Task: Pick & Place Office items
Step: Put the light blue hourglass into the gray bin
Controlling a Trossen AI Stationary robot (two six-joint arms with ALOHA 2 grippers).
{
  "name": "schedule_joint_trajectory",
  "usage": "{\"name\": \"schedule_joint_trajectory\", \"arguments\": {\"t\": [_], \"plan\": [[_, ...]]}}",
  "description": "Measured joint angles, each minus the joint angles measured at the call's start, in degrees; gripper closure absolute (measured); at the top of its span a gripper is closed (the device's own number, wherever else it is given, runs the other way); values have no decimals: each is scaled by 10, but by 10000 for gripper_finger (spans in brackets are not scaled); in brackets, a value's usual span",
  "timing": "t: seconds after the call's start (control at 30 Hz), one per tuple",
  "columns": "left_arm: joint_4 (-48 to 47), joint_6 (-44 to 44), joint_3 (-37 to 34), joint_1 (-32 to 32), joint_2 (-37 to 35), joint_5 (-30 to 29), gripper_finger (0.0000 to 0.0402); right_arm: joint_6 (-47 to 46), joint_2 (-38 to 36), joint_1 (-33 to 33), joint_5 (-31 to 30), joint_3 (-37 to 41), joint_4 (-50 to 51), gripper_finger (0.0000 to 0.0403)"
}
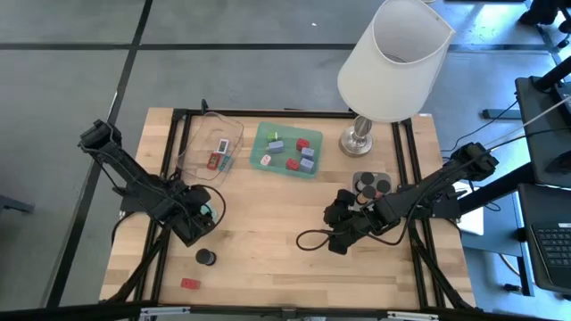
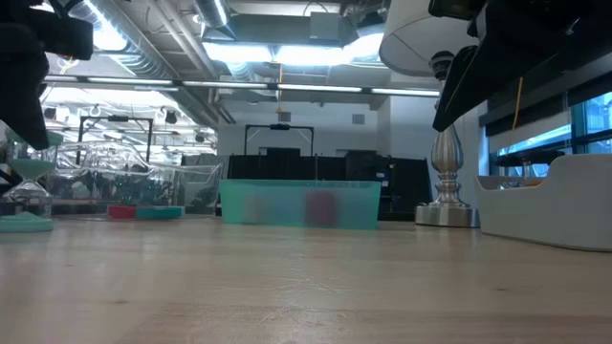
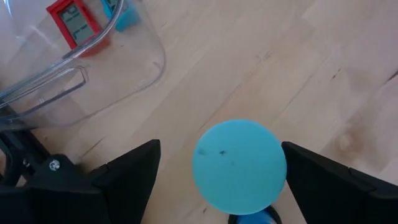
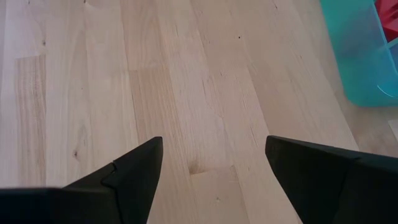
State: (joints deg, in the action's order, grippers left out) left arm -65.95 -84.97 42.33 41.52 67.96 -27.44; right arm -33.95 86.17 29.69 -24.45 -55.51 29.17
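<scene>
A mint-green round-topped piece (image 3: pixel 239 165) stands upright on the wood between the two fingers of my open left gripper (image 3: pixel 221 144); a gap shows on one side, and the other finger is very close. In the high view the left gripper (image 1: pixel 203 214) is at the table's left middle, over the mint piece (image 1: pixel 208 212). My open right gripper (image 1: pixel 337 236) hovers over bare wood right of centre, its fingers (image 4: pixel 134 168) apart with nothing between. A black round cap (image 1: pixel 206 258) and a flat red rectangle (image 1: pixel 190 284) lie near the front left edge.
A clear tray (image 1: pixel 211 147) holds red and teal rectangles. A green tray (image 1: pixel 287 150) holds several coloured blocks. A grey tray (image 1: pixel 370 185) holds black caps. The white-shaded lamp (image 1: pixel 393 62) stands at the far right. Bare wood lies across the table's near middle.
</scene>
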Motion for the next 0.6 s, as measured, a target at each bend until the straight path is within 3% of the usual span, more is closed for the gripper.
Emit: {"name": "schedule_joint_trajectory", "arguments": {"t": [0.3, 0.6], "plan": [[48, -38, -55, 0, 0, 41, 106, 0, 0, 0, 0, 0, 0, 115], [91, 1, -71, 0, -4, 27, 141, 0, 0, 0, 0, 0, 0, 115]]}}
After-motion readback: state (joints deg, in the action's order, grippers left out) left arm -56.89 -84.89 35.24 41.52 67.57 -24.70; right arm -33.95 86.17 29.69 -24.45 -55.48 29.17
